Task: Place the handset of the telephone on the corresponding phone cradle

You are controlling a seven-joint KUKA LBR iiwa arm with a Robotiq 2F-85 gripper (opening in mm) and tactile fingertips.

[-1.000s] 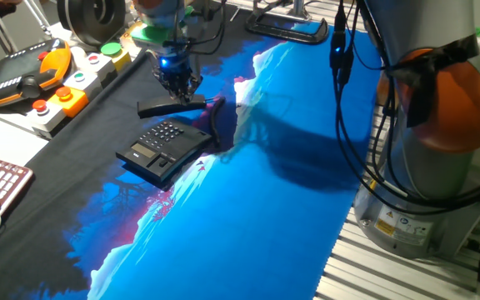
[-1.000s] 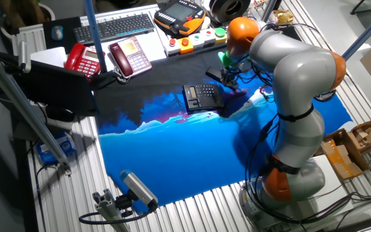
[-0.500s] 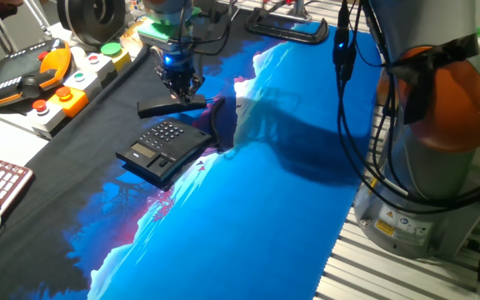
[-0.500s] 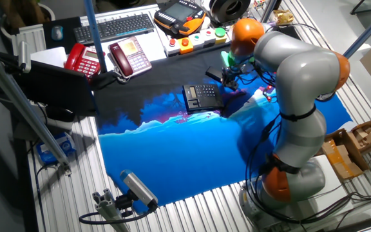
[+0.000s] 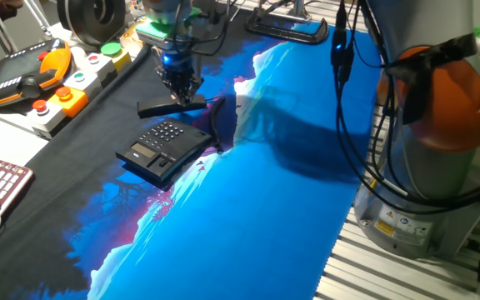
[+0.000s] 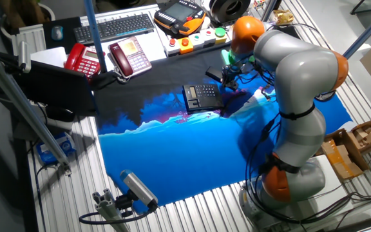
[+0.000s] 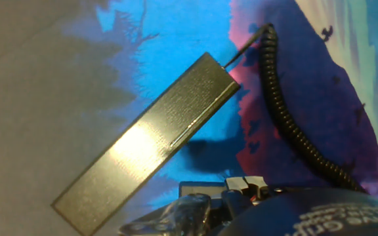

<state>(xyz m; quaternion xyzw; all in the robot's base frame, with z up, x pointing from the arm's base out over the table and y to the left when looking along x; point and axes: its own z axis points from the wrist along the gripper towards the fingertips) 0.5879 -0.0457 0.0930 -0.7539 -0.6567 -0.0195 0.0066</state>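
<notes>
Handset (image 5: 172, 107): lies flat on the cloth, just beyond the telephone (image 5: 164, 147).
Gripper (image 5: 181, 86): directly above the handset; fingers closed.
Handling: likely light, rigid, smooth; grasp mid-bar, mind the coiled cord (image 7: 287, 118).

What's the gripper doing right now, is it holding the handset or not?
Gripper: above the handset, which lies on the cloth beside the telephone; the jaws are closed.

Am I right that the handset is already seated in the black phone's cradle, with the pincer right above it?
Not quite. In one fixed view the handset lies on the cloth behind the black phone, off its cradle. The pincer is indeed right above it.
</notes>
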